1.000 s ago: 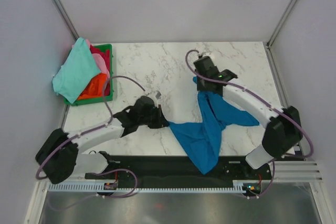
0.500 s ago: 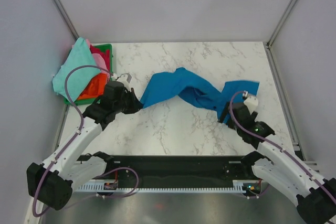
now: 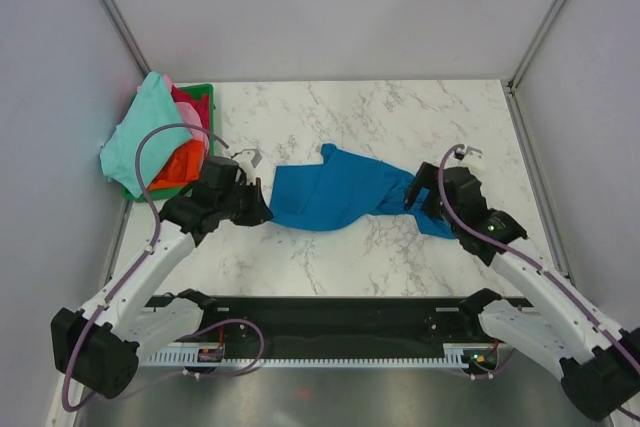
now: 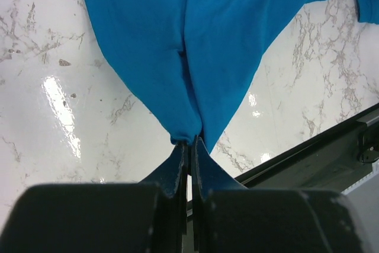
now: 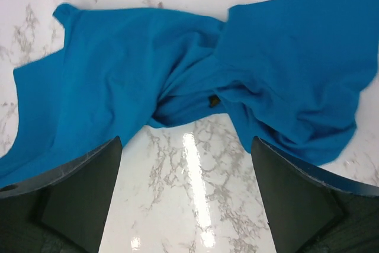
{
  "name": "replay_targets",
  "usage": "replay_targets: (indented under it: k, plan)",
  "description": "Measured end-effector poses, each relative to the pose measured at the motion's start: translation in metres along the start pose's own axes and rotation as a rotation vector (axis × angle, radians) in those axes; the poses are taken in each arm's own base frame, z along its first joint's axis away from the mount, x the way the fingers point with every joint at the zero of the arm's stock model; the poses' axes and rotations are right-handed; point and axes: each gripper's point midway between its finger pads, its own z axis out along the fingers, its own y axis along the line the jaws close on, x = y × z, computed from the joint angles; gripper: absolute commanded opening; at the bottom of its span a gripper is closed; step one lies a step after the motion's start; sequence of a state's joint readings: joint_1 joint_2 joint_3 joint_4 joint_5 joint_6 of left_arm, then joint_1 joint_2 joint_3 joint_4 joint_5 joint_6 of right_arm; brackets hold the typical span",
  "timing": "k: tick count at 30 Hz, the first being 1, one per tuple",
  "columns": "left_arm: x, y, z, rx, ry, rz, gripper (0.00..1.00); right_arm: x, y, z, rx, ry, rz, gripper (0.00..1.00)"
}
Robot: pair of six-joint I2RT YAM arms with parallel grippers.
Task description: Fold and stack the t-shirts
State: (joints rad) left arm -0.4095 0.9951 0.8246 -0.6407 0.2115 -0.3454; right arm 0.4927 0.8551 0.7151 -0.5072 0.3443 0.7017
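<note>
- Blue t-shirt: one, lying bunched and twisted across the middle of the bench, running left to right between my two hands.
- My left hand is clamped on the shirt's left end, the fingers pressed together on a gathered point of blue cloth.
- My right hand sits at the shirt's right end with its fingers spread wide and nothing between them; the cloth lies just beyond the tips.
- One green basket stands in the far-left corner against the wall. Four colours of cloth are heaped in it: a mint-green t-shirt draped over its left rim, a pink t-shirt, a magenta t-shirt and an orange-red t-shirt.
- Bare marble lies open from the shirt to the far edge, and a narrower strip runs between the shirt and the near edge.
</note>
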Motion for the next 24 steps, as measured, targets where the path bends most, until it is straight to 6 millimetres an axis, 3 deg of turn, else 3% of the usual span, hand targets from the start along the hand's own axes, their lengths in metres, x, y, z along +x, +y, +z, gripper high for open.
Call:
replay_targets:
  k: [3, 11, 17, 20, 24]
  plan:
    - [0.002, 0.001, 0.001, -0.003, 0.010, 0.013, 0.02, 0.002, 0.028, 0.024, -0.031, 0.086, -0.088, 0.98]
    - [0.010, 0.005, 0.011, -0.007, 0.068, 0.020, 0.02, -0.004, 0.136, 0.131, -0.119, 0.242, -0.311, 0.98]
    - [0.011, 0.003, 0.010, 0.009, 0.072, 0.023, 0.02, -0.014, 0.211, 0.204, -0.191, 0.235, -0.430, 0.97]
    - [0.011, 0.003, 0.010, 0.010, 0.072, 0.023, 0.02, -0.002, 0.231, 0.230, -0.207, 0.248, -0.494, 0.97]
    - [0.011, 0.002, 0.010, 0.017, 0.073, 0.018, 0.02, 0.021, 0.238, 0.256, -0.203, 0.286, -0.566, 0.93]
